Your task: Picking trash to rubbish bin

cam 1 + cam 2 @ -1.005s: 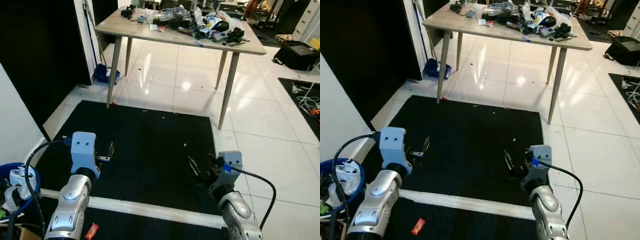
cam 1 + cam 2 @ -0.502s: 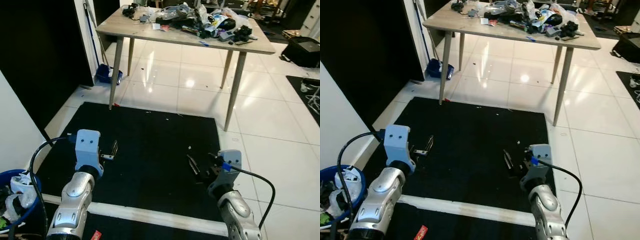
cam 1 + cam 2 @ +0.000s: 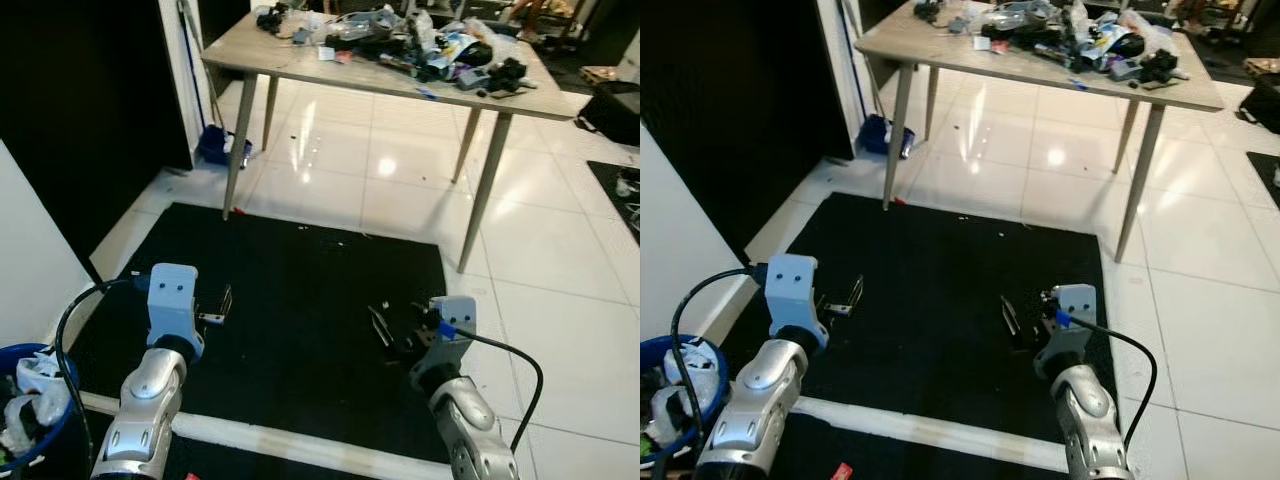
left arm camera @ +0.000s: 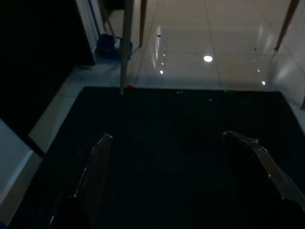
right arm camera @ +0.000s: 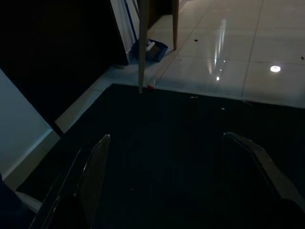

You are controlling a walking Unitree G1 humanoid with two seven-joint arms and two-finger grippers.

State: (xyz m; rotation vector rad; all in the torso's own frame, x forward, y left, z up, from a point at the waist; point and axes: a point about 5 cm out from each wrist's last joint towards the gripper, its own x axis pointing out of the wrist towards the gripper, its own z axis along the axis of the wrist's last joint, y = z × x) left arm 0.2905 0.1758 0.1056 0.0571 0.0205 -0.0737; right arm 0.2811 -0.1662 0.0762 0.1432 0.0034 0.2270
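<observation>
The rubbish bin (image 3: 670, 400), a blue tub with crumpled white trash (image 3: 682, 372) already inside, is seen low at the robot's left, just beside and behind the left arm. A small red wrapper (image 3: 840, 470) lies on the floor close behind the left gripper (image 3: 222, 305), near the robot's feet.

Ordered from largest to smallest, the scene is laid out this way. A black mat (image 3: 300, 290) is spread under both grippers. A table (image 3: 300, 68) heaped with clutter (image 3: 420, 40) stands well ahead of them on white tiles, and a blue dustpan (image 3: 215, 148) rests far ahead of the left gripper by a dark doorway.

The left gripper is held released over the mat with nothing between its fingers. The right gripper (image 3: 385, 328) is likewise spread and empty, hovering near the mat's right edge.

Several risks may be judged from here. The wrapper sits behind both grippers at the edge of sight, so it could be overlooked or stepped on if the robot walks ahead. A turn toward the bin could knock it with the left arm. The loose cable (image 3: 80, 310) looping from the left wrist might snag on the bin's rim. Tiny pale specks (image 3: 330, 230) on the mat may be too small to be pinched.
</observation>
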